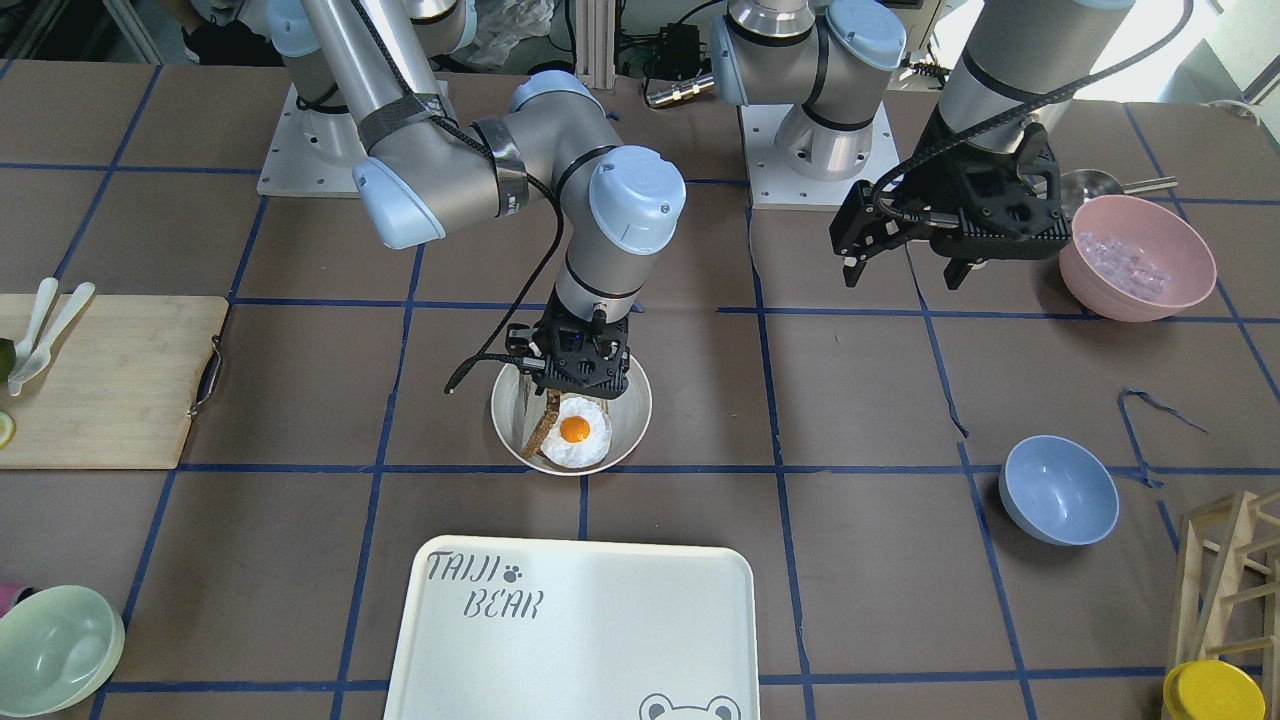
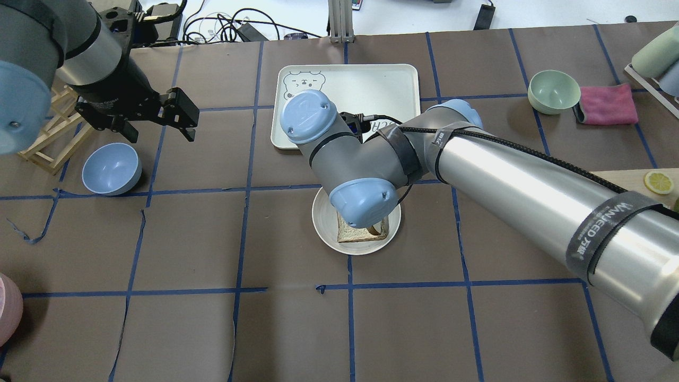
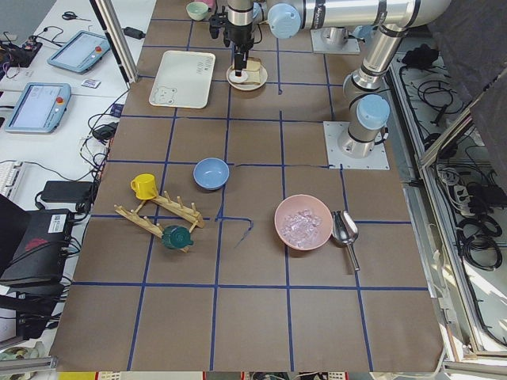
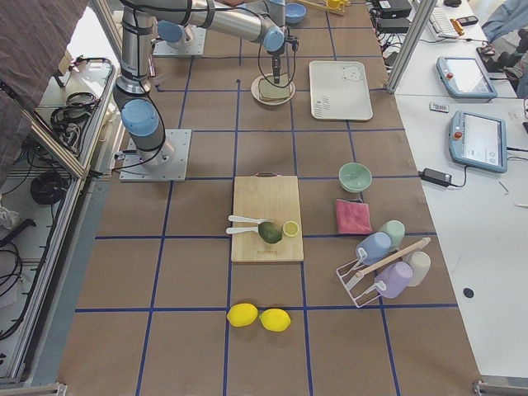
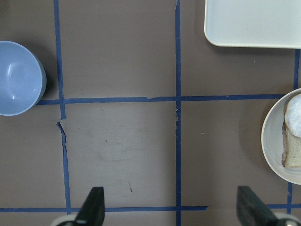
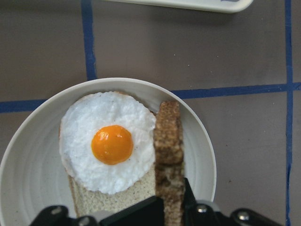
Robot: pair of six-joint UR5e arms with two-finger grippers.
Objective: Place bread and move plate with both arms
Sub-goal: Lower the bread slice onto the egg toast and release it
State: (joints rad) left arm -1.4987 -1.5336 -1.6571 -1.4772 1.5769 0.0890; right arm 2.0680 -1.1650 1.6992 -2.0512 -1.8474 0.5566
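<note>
1. While poised over the plate (image 6: pixel 200 160), pinches the bread (image 6: pixel 168 141) across its thin faces in the right gripper (image 6: pixel 170 207), closed down to slice thickness; kept on edge, crust up, probably for tipping flat.
2. Stands just beside the egg (image 6: pixel 110 141), lower end down in the plate, contact unclear; aimed there, likely, to cap the stack.
3. Under the egg, lying flat as base: second slice (image 6: pixel 108 200).
4. Past the plate's rim, near: tray (image 1: pixel 600 620), plausibly where the plate goes next.
5. Farthest, well apart: left gripper (image 5: pixel 171 207) spread wide, holding nothing, hovering over the table (image 5: pixel 122 150) between bowl (image 5: pixel 19 77) and plate; seemingly parked away from the placing, ready for the two-arm carry.
</note>
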